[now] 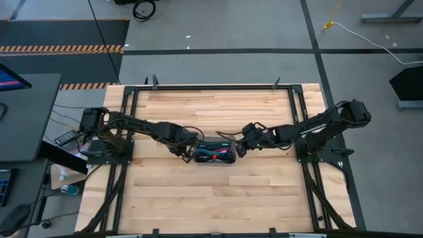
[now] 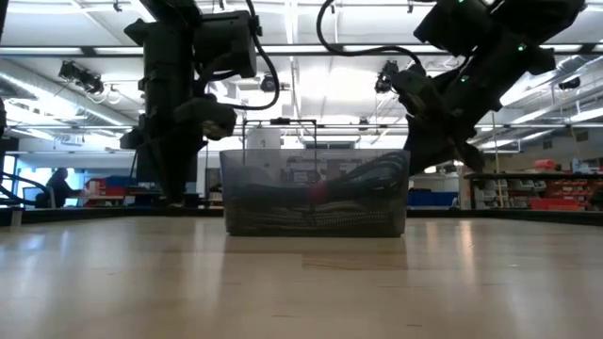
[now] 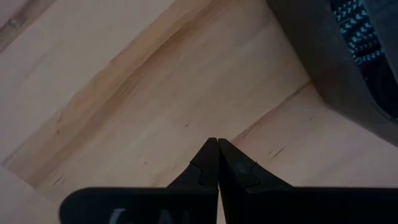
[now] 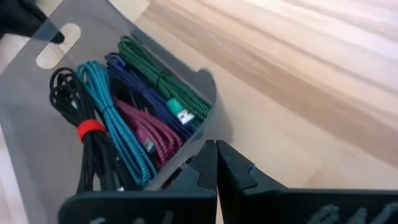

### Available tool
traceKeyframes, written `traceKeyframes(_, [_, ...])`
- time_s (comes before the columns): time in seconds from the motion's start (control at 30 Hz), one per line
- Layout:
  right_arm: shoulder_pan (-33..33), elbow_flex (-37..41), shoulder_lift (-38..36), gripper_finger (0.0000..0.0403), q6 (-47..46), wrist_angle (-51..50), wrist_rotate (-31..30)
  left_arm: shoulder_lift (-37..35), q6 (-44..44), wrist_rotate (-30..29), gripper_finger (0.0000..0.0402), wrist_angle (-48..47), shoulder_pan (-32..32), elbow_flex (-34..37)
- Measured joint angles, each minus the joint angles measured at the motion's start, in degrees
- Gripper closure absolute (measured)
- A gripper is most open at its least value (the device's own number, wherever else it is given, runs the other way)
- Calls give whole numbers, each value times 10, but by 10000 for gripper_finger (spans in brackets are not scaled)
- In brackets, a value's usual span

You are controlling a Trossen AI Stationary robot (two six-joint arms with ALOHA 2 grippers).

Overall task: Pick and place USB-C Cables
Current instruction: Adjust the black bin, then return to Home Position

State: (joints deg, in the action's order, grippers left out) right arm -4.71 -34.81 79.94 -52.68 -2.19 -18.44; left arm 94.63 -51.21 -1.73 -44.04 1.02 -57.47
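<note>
Bare wood [image 1: 218, 198] around tray [image 1: 215, 141].

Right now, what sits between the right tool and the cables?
Only the tray's translucent end wall; the shut right tool is just outside it, the cables inside, per the right wrist view.

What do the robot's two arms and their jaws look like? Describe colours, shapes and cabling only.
Both arms are dark, jointed and bulky, with black cables looping along them. The left gripper and right gripper each end in two flat black jaws tapering to a point, with faint pale lettering on the block behind.
</note>
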Motion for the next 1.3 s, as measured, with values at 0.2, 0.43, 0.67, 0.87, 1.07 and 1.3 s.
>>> traceKeyframes(0.2, [27,0,6,403,35,34,18,0,0,1,400,-1,0,0])
traceKeyframes(0.43, [45,0,6,403,55,39,33,0,4,1,400,-1,0,0])
traceKeyframes(0.67, [45,-21,-61,403,113,15,20,-28,40,-31,400,-42,9,-15])
traceKeyframes(0.87, [46,-61,-165,403,190,-36,-20,-95,43,-115,400,-155,19,-68])
traceKeyframes(1.07, [54,-72,-252,403,245,-42,-13,-166,57,-218,400,-154,29,-111])
traceKeyframes(1.3, [53,-72,-334,397,264,-33,-1,-239,169,-334,400,-158,59,-175])
